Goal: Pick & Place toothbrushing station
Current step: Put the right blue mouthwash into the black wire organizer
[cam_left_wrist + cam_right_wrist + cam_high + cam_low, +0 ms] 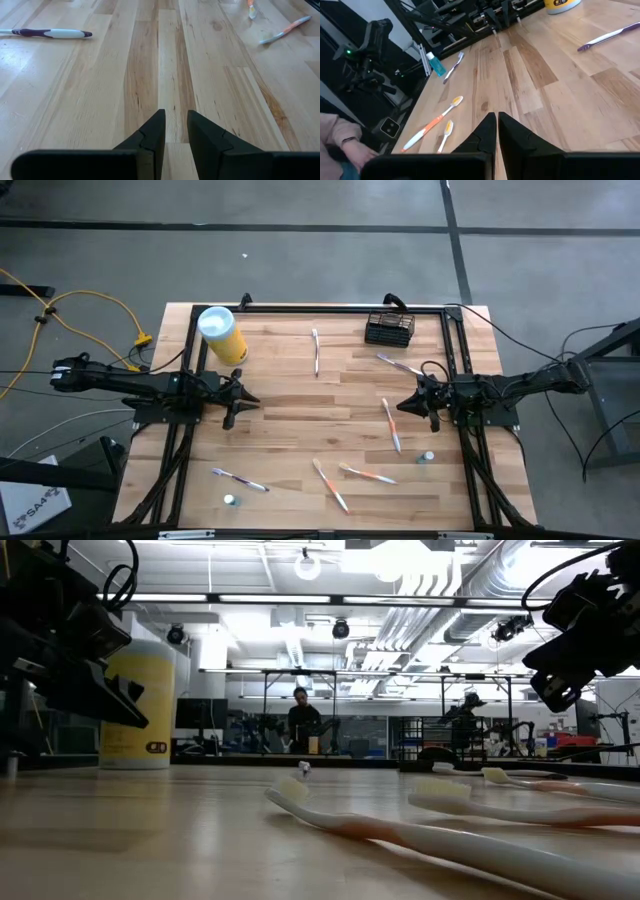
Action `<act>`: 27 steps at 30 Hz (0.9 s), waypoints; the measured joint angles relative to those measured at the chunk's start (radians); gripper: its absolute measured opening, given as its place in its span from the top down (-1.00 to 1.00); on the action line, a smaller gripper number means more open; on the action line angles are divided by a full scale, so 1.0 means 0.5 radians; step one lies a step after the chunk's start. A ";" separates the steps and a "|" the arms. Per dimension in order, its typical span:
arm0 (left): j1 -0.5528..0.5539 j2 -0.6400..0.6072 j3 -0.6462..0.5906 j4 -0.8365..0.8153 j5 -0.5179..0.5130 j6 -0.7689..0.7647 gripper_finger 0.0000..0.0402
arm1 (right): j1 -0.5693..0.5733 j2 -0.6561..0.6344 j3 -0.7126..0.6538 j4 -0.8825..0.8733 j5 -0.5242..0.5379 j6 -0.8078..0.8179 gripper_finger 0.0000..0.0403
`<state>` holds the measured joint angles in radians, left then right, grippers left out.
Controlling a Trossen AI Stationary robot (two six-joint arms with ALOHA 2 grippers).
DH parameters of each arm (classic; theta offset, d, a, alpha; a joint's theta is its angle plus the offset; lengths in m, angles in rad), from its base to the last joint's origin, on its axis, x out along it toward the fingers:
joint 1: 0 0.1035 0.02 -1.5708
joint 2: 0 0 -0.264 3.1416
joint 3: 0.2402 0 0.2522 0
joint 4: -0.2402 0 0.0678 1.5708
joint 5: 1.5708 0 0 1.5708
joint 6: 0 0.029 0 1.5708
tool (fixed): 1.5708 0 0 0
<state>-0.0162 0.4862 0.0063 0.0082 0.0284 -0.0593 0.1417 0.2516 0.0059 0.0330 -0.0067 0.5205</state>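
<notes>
The toothbrushing station (389, 329) is sitting alone at the far edge of the surface (280, 390), because the slightly apart left gripper (243, 397) and shut right gripper (403, 406) are both waiting empty.

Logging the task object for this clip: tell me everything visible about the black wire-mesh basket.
The black wire-mesh basket is a small dark rectangular box of fine mesh, standing upright on the wooden table near its far edge, toward the right arm's side. A dark clip-like handle sticks up at its far rim. Its compartments cannot be made out from above. Nothing touches it; a toothbrush lies apart just in front. Neither gripper is near it.
</notes>
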 joint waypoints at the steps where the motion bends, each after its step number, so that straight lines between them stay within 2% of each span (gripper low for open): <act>1: 0.001 -0.001 0.000 0.001 0.000 -0.001 0.62 | 0.000 0.000 0.000 0.000 0.000 0.000 0.94; 11: 0.001 0.000 0.000 0.001 -0.001 -0.001 0.62 | 0.000 0.000 0.000 0.006 0.017 -0.002 0.94; 17: 0.000 -0.001 0.000 0.001 0.000 0.000 0.62 | 0.000 0.000 0.055 0.064 -0.278 -0.104 0.94; 27: 0.000 -0.001 0.000 0.001 -0.001 0.000 0.62 | 0.001 0.000 0.330 0.079 -0.584 -0.271 0.94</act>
<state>-0.0161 0.4858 0.0063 0.0086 0.0280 -0.0593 0.1421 0.2516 0.1708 0.0723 -0.2987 0.3848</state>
